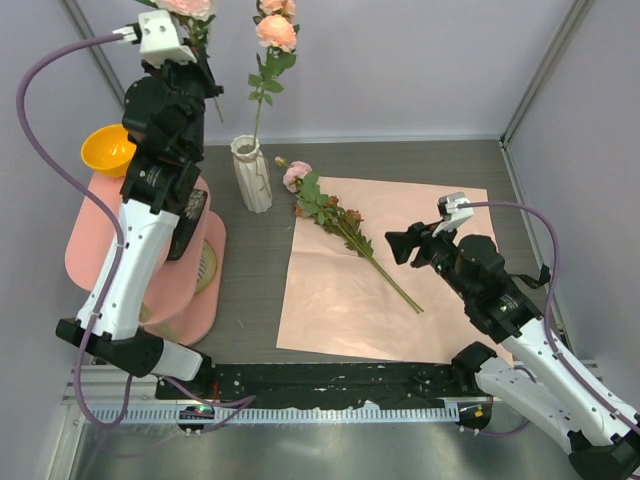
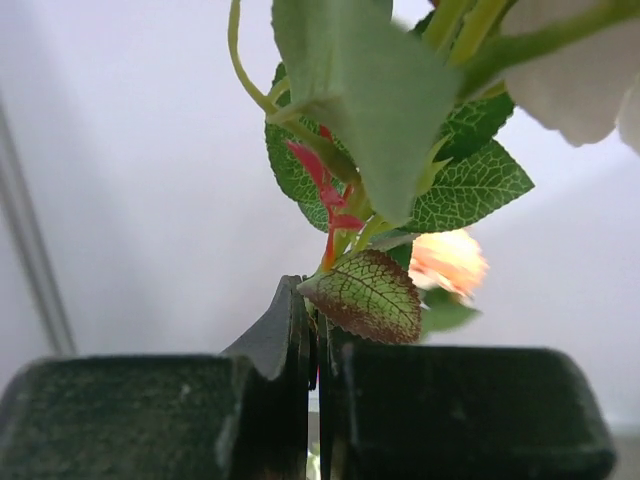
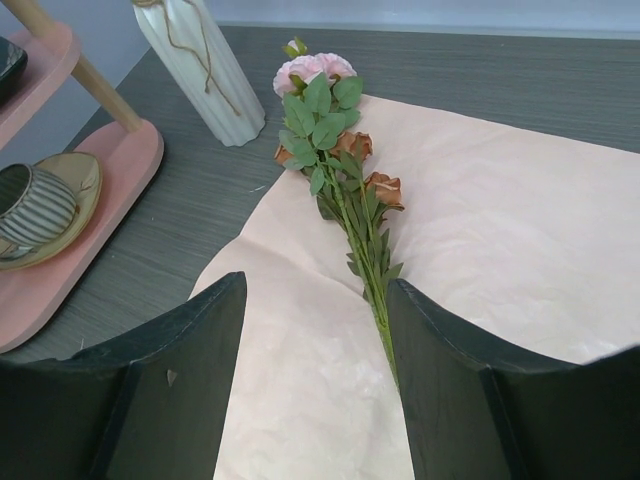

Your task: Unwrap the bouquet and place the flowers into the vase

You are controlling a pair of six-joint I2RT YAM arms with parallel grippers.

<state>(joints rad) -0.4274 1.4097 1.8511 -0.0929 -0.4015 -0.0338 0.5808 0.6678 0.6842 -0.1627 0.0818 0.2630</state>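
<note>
Grey wood-grain surface point(image 1: 450, 170) between pale walls fills the top view. On it the salmon-pink paper point(image 1: 330, 300) lies unfolded and flat. The flowers point(image 1: 335, 215) lie across it, blooms toward the vase point(image 1: 252, 175). The vase stands upright just beside the paper's far left corner, with one standing rose point(image 1: 275, 30) already inside. To its left is a pink shelf point(image 1: 85, 240) with an orange bowl point(image 1: 107, 150). The left tool point(image 1: 200, 60) is high above the shelf and grasps the held rose point(image 1: 190, 8). The stem end hangs left of the vase mouth, not over it. The right tool point(image 1: 403, 245) hovers over the paper near the lower stems.

From the left wrist, the fingers point(image 2: 270, 340) are clenched on the thin stem, just under a red-edged leaf point(image 2: 365, 295).

From the right wrist, the fingers point(image 3: 190, 350) stand wide apart, released, with nothing between them. The flower stems lie on the paper beyond. A striped cup point(image 3: 35, 205) sits on the shelf.

I judge the step in hand is to put the held rose into the vase. To do it well, the left arm should bring the stem end exactly above the mouth and keep the stem near upright. Then it should lower slowly, so the stem slides beside the standing rose and does not tip the narrow vase. It should let go only when the stem is deep in the neck.
</note>
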